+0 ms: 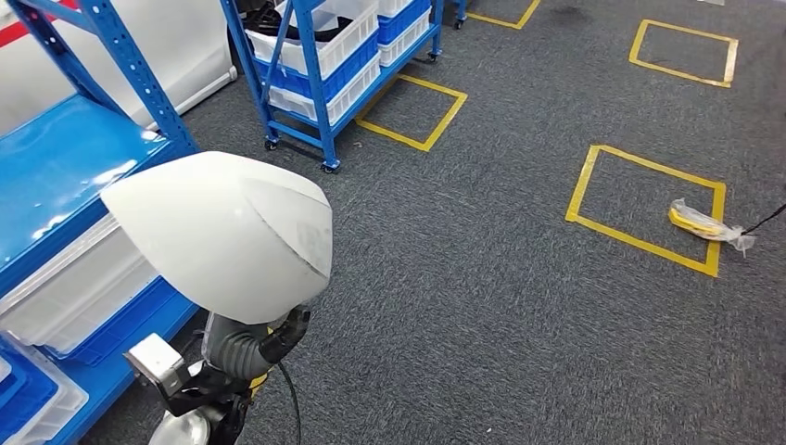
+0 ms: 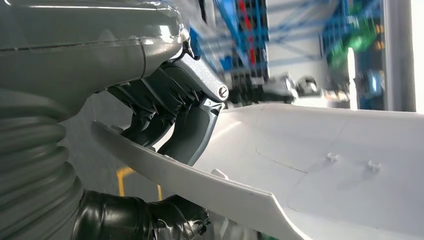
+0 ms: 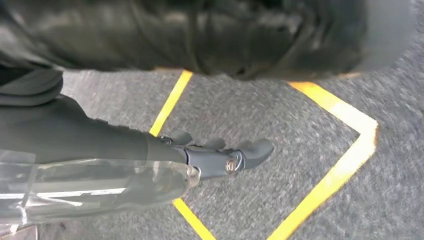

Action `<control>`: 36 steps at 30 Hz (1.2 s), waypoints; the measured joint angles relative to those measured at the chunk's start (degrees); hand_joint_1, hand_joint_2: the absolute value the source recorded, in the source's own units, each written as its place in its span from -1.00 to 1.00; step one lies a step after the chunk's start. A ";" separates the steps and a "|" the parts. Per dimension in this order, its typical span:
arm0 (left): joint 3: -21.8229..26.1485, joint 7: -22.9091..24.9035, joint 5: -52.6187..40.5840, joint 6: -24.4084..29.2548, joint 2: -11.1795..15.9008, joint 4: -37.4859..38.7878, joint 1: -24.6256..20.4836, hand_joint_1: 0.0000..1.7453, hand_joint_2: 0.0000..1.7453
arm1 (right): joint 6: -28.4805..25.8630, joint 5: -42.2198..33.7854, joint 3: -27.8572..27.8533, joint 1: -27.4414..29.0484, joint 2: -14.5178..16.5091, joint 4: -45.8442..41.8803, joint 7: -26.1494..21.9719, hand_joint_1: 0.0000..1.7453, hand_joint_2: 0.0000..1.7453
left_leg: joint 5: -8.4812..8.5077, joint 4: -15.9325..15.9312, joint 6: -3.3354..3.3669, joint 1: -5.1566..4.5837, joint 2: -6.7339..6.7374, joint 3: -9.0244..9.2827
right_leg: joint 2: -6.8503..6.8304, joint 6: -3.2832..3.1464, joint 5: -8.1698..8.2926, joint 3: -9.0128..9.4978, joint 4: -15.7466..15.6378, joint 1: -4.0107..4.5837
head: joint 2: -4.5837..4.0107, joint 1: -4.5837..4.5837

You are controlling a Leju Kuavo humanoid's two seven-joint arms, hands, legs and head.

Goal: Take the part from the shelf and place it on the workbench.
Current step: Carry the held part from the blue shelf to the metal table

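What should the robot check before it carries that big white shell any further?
1. Left hand grips the white part at its edge: ok.
2. Part off the blue shelf: ok.
3. Right hand holds nothing, hanging over the carpet: ok.
4. Floor ahead: a wrapped yellow item lies on the taped square: not ok.
5. Workbench location: cannot tell.

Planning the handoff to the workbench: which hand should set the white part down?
Left. The left hand already grips the white part; the right hand hangs over the grey floor, holding nothing.
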 joint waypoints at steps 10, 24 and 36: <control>-0.68 0.14 0.57 -0.80 -1.74 0.92 -2.38 1.00 1.00 | 1.44 -2.70 2.46 -2.16 0.89 3.56 -2.40 -1.00 -1.00 | 8.30 -15.19 1.83 0.04 -2.69 6.43 | 5.05 1.84 0.34 -0.88 0.47 -0.22 | 0.00 0.02; -1.58 0.33 2.82 -4.08 -3.53 2.44 -4.22 1.00 1.00 | -1.67 -4.57 2.85 -3.07 2.47 6.45 -3.22 -1.00 -1.00 | 7.07 -15.44 0.47 -0.06 5.41 7.73 | -3.80 2.45 0.18 -0.96 0.57 -0.50 | 0.00 0.22; -1.78 -0.45 2.33 -3.03 -3.79 4.25 -3.90 1.00 1.00 | 8.04 -3.12 1.80 -6.13 7.93 18.53 -4.79 -1.00 -1.00 | 7.44 -11.81 0.61 0.44 -3.23 4.89 | 3.71 0.93 0.42 -0.91 0.64 -0.40 | 0.00 0.22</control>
